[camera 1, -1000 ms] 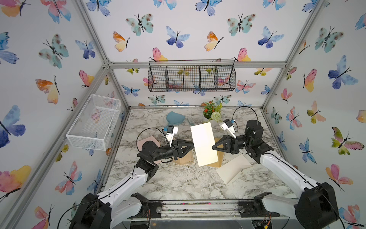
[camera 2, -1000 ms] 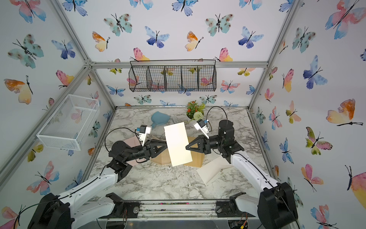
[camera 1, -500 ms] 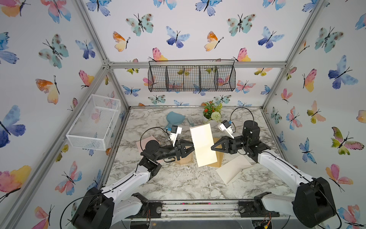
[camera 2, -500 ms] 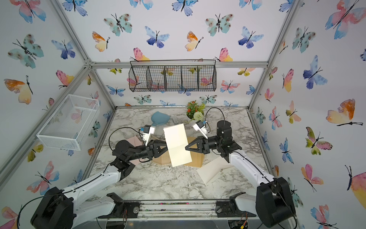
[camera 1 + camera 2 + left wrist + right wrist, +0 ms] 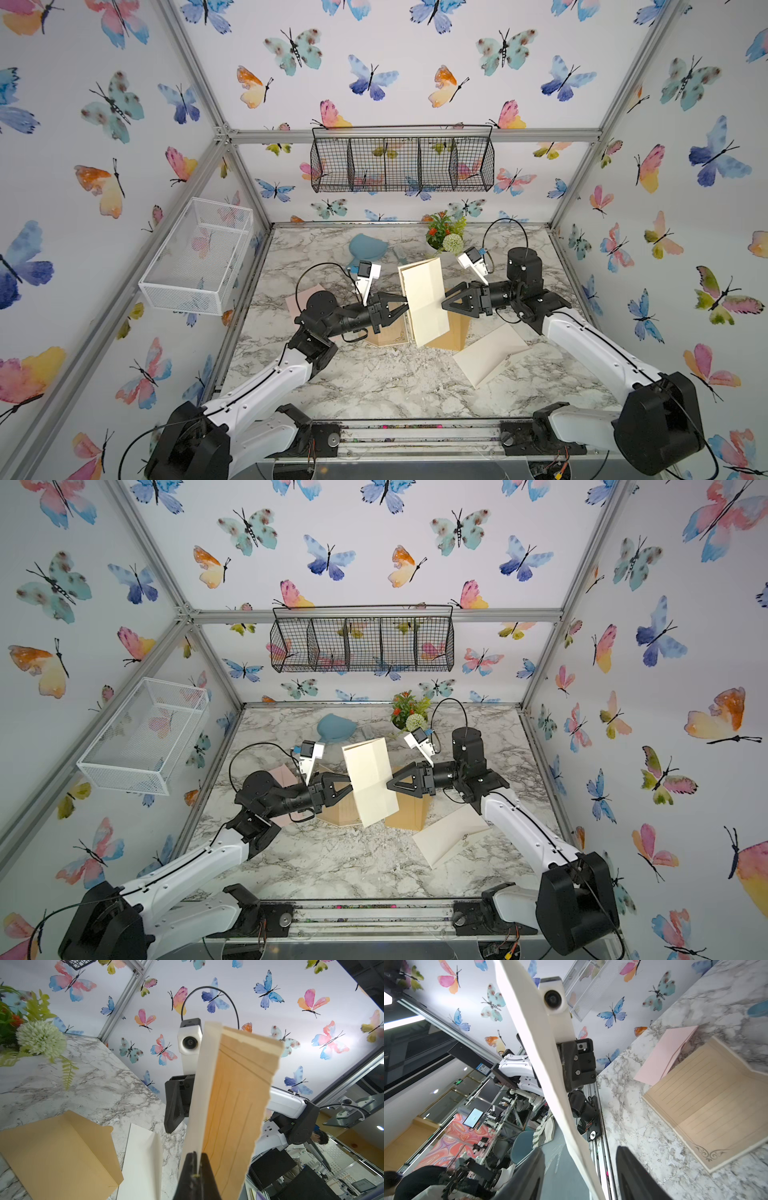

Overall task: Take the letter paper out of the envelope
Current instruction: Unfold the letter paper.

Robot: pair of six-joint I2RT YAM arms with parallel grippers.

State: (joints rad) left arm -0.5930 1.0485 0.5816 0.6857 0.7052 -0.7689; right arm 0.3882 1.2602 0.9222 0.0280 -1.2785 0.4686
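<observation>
Above mid-counter (image 5: 374,386): folded letter paper (image 5: 424,303) hangs on edge in the air, clear of the cream envelope (image 5: 490,353) lying open below. Left end effector (image 5: 406,308) is clamped on one long edge. Right end effector (image 5: 444,301) is parted, straddling the opposite edge without gripping. Judged light, floppy and crease-prone: pinch near an edge, mid-length, gently.

top views: high front, looking down, share whole table (image 5: 374,382) | wrist views: close, facing each other
</observation>
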